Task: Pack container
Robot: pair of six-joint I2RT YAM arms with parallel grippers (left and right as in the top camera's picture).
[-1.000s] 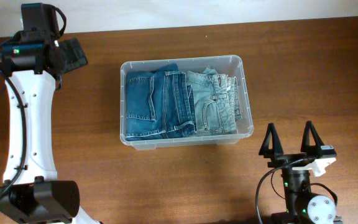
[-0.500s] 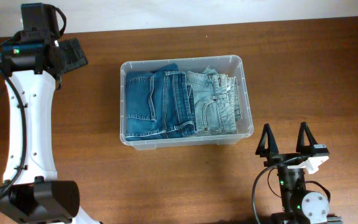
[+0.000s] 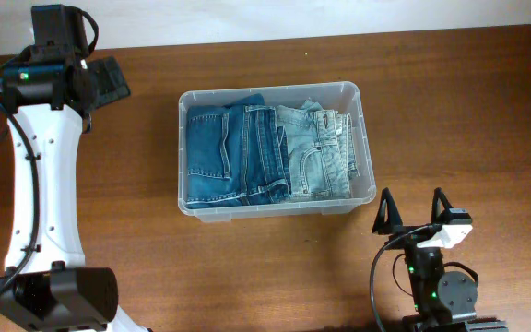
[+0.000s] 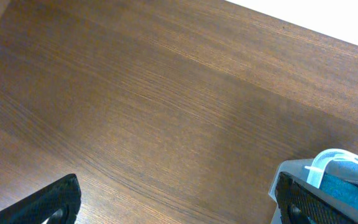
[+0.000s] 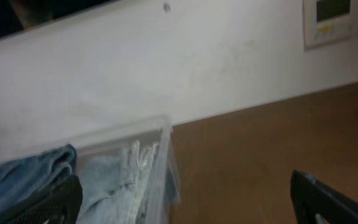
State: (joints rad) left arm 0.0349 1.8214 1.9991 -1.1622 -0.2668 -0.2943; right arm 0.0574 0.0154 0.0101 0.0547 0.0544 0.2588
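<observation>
Jaws wide apart; one container [image 3: 270, 89], two jeans [image 3: 224, 152].

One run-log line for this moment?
container: holds folded jeans | left gripper: open, empty | right gripper: open, empty

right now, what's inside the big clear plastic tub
The clear rectangular plastic tub holds folded denim: darker blue jeans on the left, paler blue jeans on the right. They cover its floor, so anything beneath them cannot be seen.

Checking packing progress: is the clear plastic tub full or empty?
Full: the container holds folded dark blue jeans beside folded light blue jeans, together covering its floor wall to wall.
</observation>
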